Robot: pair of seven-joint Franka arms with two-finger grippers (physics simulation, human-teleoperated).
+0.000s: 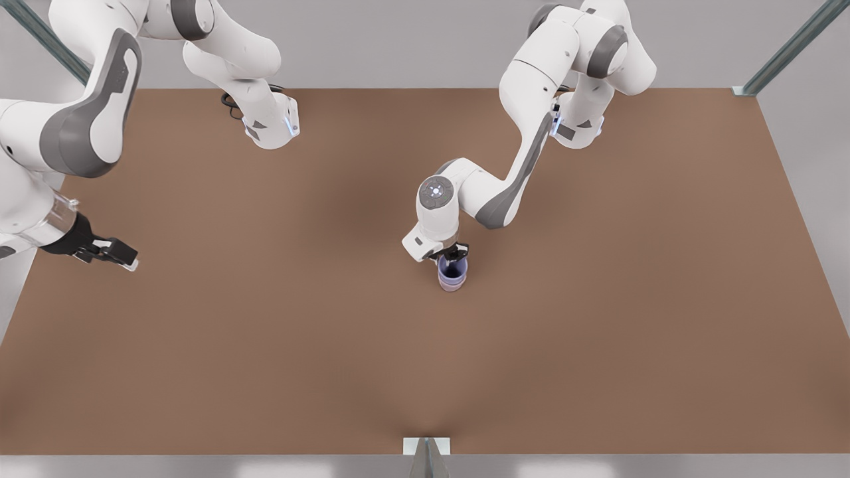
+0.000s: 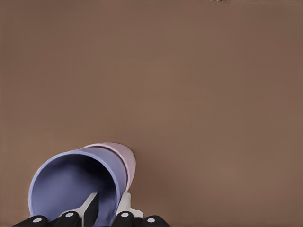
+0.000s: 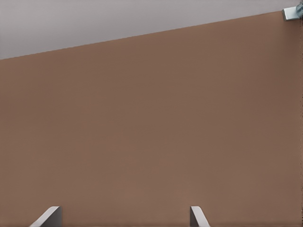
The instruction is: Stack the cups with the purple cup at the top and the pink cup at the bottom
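Left gripper (image 1: 454, 253) reaching straight down mid-table (image 1: 597, 332), fingers pinching purple cup (image 1: 453, 269) rim, purple cup nested in pink cup (image 1: 453, 285), right gripper (image 1: 113, 255) parted, waiting high at front view's left.

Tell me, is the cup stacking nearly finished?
Nearly. The purple cup already sits nested in the pink cup on the table. The left gripper grips the purple cup's rim, one finger inside, so letting go remains. The right gripper waits open at the front view's left.
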